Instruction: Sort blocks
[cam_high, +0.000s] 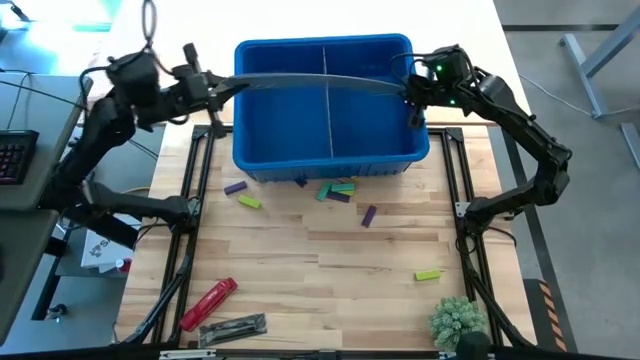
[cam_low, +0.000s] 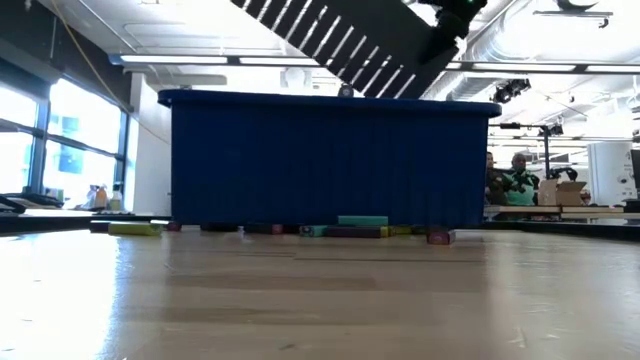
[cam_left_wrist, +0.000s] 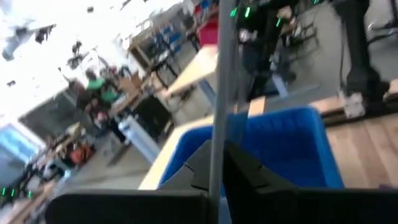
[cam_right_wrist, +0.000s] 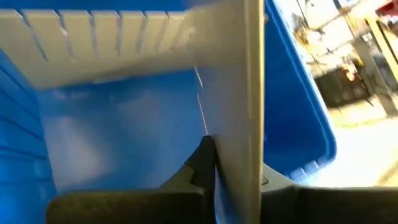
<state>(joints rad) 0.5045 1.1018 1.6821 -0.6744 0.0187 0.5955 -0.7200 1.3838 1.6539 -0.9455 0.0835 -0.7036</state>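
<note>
I see both grippers clamped on a long grey slotted panel (cam_high: 310, 84) held over the blue bin (cam_high: 262, 160) — left gripper (cam_high: 222, 88) at one end, right gripper (cam_high: 412, 97) at the other. The blocks (cam_high: 338, 190) lie scattered on the wooden table (cam_high: 330, 270) — most just in front of the bin.

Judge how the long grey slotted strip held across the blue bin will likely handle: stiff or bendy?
Probably bendy: the grey strip bows slightly between the left gripper and right gripper, both shut on its ends. Likely light, being thin edge-on. Its comb-like slots may snag the blue bin.
</note>
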